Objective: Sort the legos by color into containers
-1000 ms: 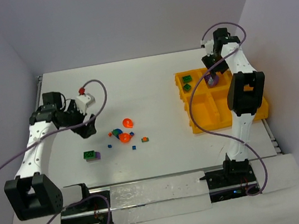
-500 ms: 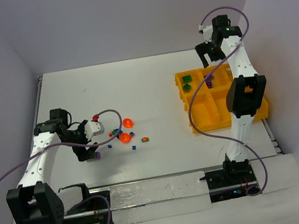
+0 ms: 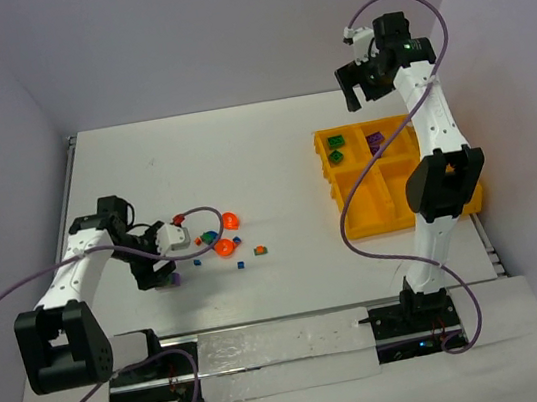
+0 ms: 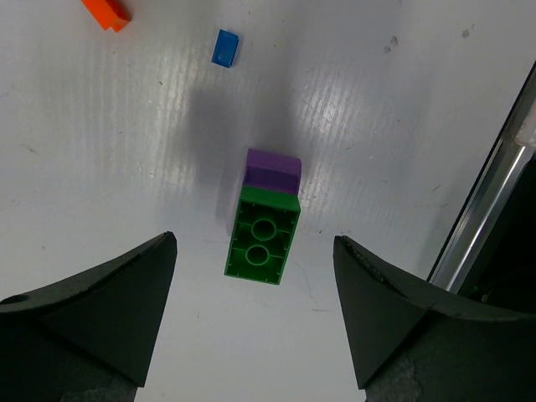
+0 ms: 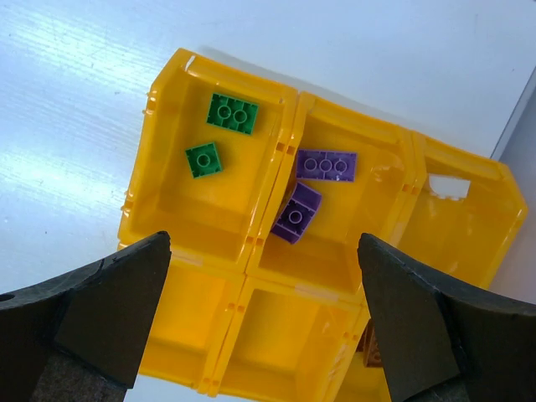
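Note:
A green lego (image 4: 261,239), lying studs-down, is joined to a purple lego (image 4: 273,172) on the white table. My left gripper (image 4: 254,238) hangs open over them, a finger on each side of the green one and apart from it; from above it (image 3: 155,271) covers most of the pair. My right gripper (image 5: 264,239) stands open and empty high over the yellow tray of containers (image 5: 280,335). One container holds two green legos (image 5: 232,113), the one beside it two purple legos (image 5: 326,165). A brown lego (image 5: 373,347) peeks out by the right finger.
Loose pieces lie right of the left gripper: two orange dishes (image 3: 230,221), a green-and-blue piece (image 3: 210,237), small blue bits (image 3: 241,264) and an orange bit (image 3: 259,252). The tray (image 3: 369,196) sits at the right. A metal rail (image 4: 490,201) runs along the table's near edge.
The left gripper came down from farther back and now straddles the green-purple pair. The right gripper let a purple lego drop into the tray, opened wide and rose toward the back.

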